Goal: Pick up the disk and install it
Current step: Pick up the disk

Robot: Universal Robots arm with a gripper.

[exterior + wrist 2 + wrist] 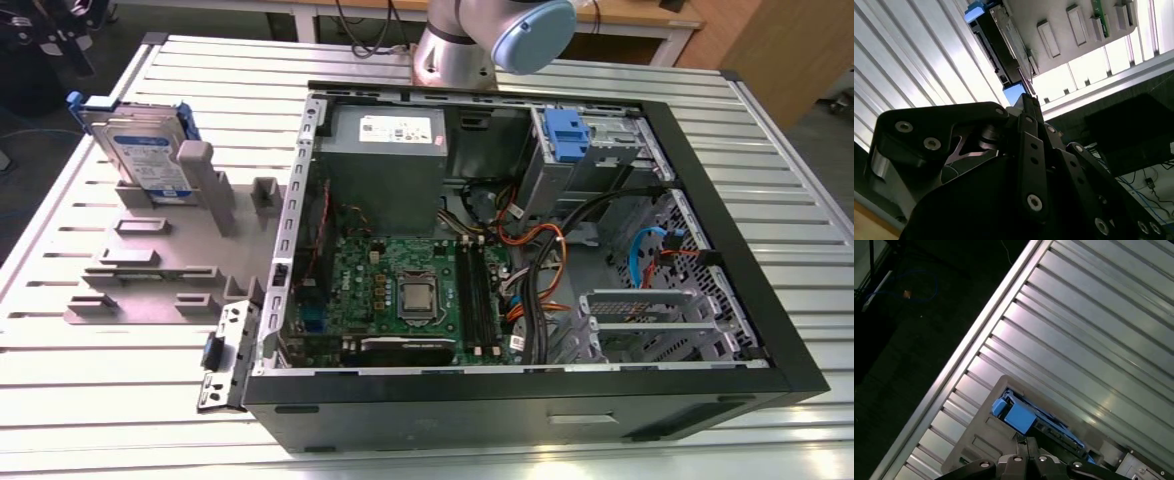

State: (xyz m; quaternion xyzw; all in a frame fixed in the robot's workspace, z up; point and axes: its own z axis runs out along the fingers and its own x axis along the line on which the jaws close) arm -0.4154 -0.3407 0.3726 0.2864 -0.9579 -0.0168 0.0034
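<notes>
The disk [140, 150] stands on edge in a grey holder [160, 265] at the exterior view's left; it is silver with a blue-and-white label and a blue frame. Both wrist views look down on the disk [1004, 45] [1019, 417] from some way above it. My gripper [1026, 441] [1026, 97] hangs over the disk without touching it. Its black fingers meet at the tips with nothing between them.
An open black computer case [787, 360] lies on the slatted metal table [80, 400], with motherboard, cables and a drive bay with a blue latch [567, 135] inside. The arm's silver and blue joint [494, 30] rises behind the case. The holder carries several low slots.
</notes>
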